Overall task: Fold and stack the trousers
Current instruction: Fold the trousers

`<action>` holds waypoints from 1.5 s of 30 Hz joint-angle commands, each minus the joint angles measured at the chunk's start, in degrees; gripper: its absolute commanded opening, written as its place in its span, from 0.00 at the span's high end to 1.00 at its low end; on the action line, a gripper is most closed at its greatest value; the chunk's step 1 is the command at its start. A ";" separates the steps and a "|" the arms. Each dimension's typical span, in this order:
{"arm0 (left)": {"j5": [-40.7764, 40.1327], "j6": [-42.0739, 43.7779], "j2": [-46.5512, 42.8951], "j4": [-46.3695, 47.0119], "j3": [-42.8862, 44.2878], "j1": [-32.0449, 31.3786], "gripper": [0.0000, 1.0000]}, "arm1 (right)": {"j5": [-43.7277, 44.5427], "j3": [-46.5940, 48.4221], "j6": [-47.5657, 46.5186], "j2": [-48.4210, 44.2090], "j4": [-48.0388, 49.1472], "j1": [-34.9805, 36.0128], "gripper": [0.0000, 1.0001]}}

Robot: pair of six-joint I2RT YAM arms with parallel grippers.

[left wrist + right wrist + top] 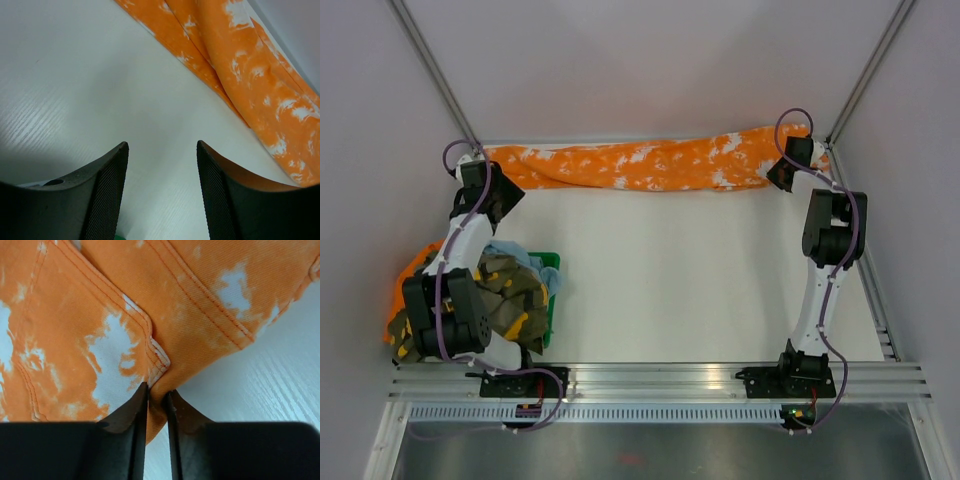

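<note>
At my far left a green bin holds a camouflage garment. My left gripper hangs with jaws apart, gripping nothing, over the bare table just beside the trousers, which lie stretched along the far edge. My right gripper pinches a seamed fold at their right end.

Left hand open; right hand clamped on trousers.

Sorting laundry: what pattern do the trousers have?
The trousers: orange with white splotches; clearest in right wrist view.
</note>
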 commanded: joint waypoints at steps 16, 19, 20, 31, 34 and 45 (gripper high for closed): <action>-8.34 -2.32 11.67 -0.71 13.62 4.41 0.40 | 1.45 -23.31 -8.64 -19.63 -5.99 -7.71 1.00; -7.55 -0.21 12.55 0.16 15.20 5.02 0.40 | -1.37 -24.38 -11.44 -21.66 -9.05 -8.15 1.00; -6.24 0.24 13.60 0.34 15.91 5.37 0.40 | -1.90 -24.90 -12.23 -22.71 -9.51 -8.15 1.00; 9.76 -19.41 31.88 8.15 24.88 6.96 0.49 | -4.27 -29.57 -12.60 -27.64 -9.60 -8.15 1.00; 12.84 -22.95 35.74 11.32 25.32 6.96 0.50 | -4.71 -29.39 -12.50 -27.29 -9.51 -8.15 1.00; 7.48 -24.10 41.73 10.44 27.17 6.08 0.38 | -5.24 -29.39 -11.80 -26.32 -8.90 -8.15 0.99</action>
